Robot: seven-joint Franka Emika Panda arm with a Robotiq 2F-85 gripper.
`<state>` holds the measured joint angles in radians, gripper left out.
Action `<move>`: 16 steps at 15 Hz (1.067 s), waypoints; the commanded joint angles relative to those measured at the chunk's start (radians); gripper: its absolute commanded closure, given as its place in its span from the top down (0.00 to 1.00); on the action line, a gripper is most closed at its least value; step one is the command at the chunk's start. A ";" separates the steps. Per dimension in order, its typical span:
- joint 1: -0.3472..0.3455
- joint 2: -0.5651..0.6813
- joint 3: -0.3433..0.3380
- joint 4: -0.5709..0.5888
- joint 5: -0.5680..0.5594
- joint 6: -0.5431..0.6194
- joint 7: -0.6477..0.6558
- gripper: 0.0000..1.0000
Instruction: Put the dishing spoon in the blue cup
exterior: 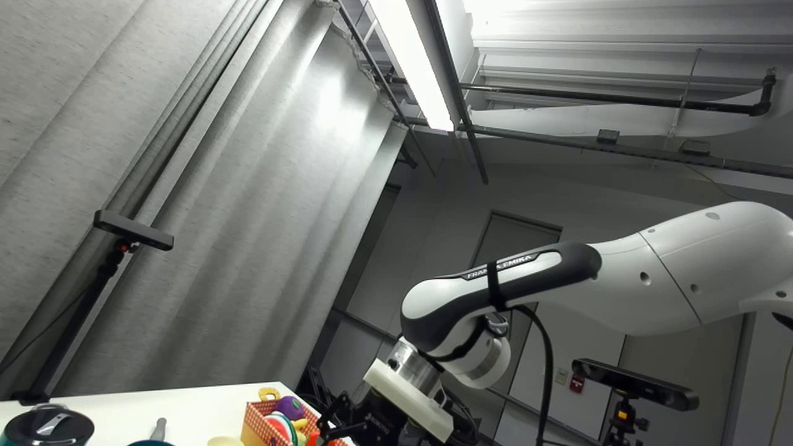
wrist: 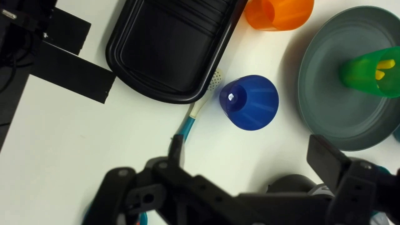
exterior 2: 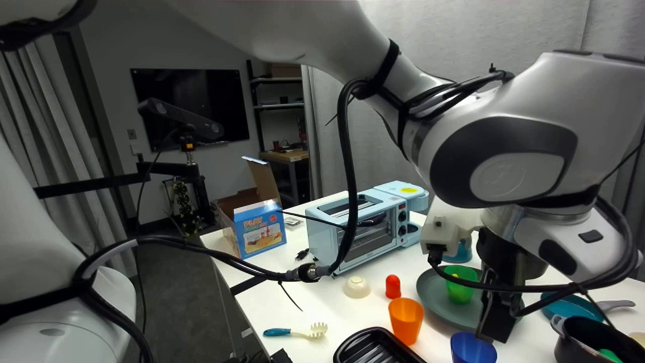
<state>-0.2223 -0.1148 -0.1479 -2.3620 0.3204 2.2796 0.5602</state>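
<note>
Our black two-fingered gripper hangs, jaws apart, above a flat white table where we see the teal-handled cream perforated spoon beside the translucent blue tapered cup, grey fabric curtains beyond.

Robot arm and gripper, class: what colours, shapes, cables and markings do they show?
The arm is white and rounded, with dark grey panels and "FRANKA EMIKA" lettering crossed by a black strap. Black cables loop off it. The gripper is black with angular, jointed jaws.
</note>
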 commanded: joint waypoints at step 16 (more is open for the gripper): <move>0.010 0.211 -0.051 0.078 -0.035 0.086 0.126 1.00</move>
<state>-0.2245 0.0474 -0.1895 -2.3237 0.3109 2.3337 0.6415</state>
